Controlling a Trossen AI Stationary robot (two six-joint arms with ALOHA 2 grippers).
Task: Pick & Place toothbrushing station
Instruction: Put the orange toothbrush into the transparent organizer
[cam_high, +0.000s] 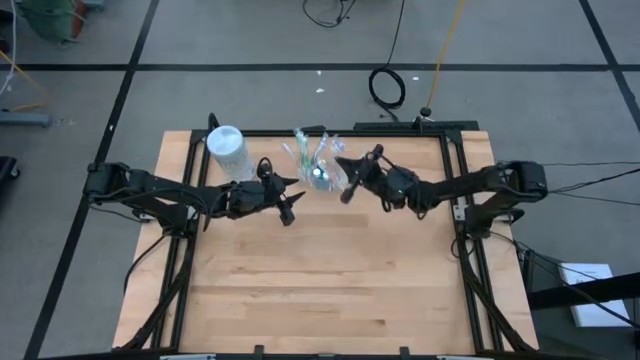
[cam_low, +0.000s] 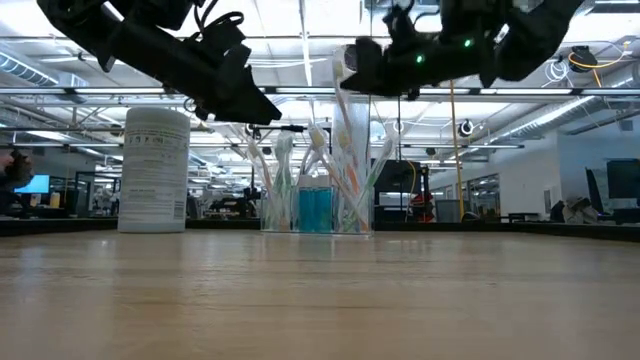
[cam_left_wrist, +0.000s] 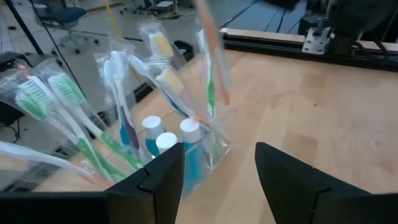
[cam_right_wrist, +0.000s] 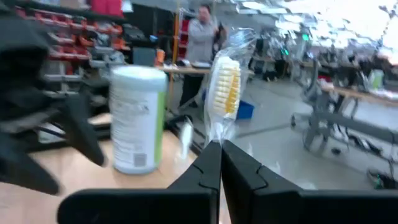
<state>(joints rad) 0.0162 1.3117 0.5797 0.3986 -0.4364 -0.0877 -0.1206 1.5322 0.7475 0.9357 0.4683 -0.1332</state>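
A small clear plastic cup (cam_high: 318, 168) stands at the table's far middle, holding several wrapped white, green and blue toothbrushes (cam_left_wrist: 74, 118) and small blue toothpaste tubes (cam_left_wrist: 186, 149) with white caps. My right gripper (cam_high: 345, 180) hovers just right of and above the cup, shut on a wrapped toothbrush with yellow bristles (cam_right_wrist: 225, 87). My left gripper (cam_left_wrist: 221, 180) is open and empty, in the air just left of the cup and pointing at it. My right gripper pinches the wrapped toothbrush just below its bristle head (cam_right_wrist: 216, 138) between its two shut fingers. The yellow-bristled head sticks out past the fingertips. The orange handle (cam_left_wrist: 212, 68) hangs slanting down over the cup; whether its lower end is clear of the cup I cannot tell.
A larger white cylindrical container (cam_high: 226, 150) stands upright at the table's far left, beside my left arm. The bare wooden tabletop (cam_high: 320, 280) stretches toward the near edge. A person (cam_right_wrist: 202, 31) stands in the room beyond the table.
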